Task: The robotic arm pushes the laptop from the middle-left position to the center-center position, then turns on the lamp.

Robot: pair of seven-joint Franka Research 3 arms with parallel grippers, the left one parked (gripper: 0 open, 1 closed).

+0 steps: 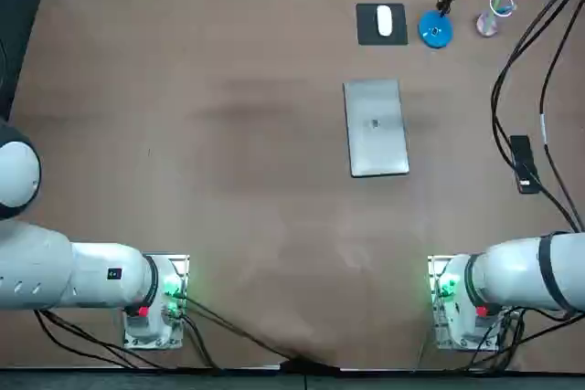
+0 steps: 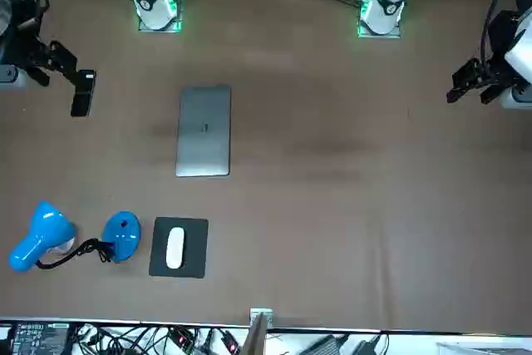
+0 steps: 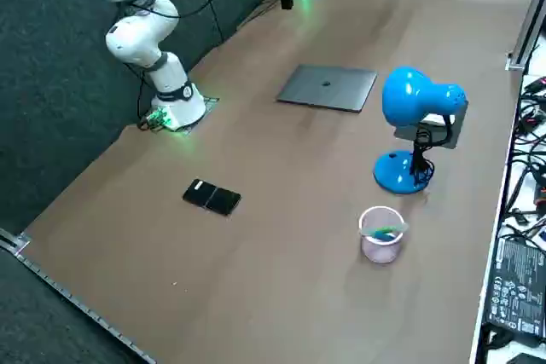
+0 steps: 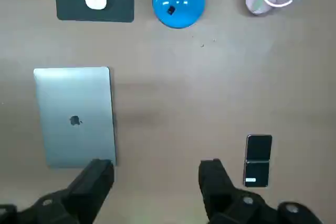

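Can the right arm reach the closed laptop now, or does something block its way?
Probably yes. The right gripper, open, hangs above bare table beside the laptop; the phone lies on its other side, out of the way.

All 4 of my feeds are evenly and brightly lit from above, so the table carries only faint, soft-edged dark patches, one just beside the laptop in the wrist view. I get small white highlights on the glossy blue lamp, a pale sheen on the laptop lid, and green lights glowing at the arm bases. The right gripper, fingers apart above the table between laptop and phone, reads as a dark shape against the lit brown top
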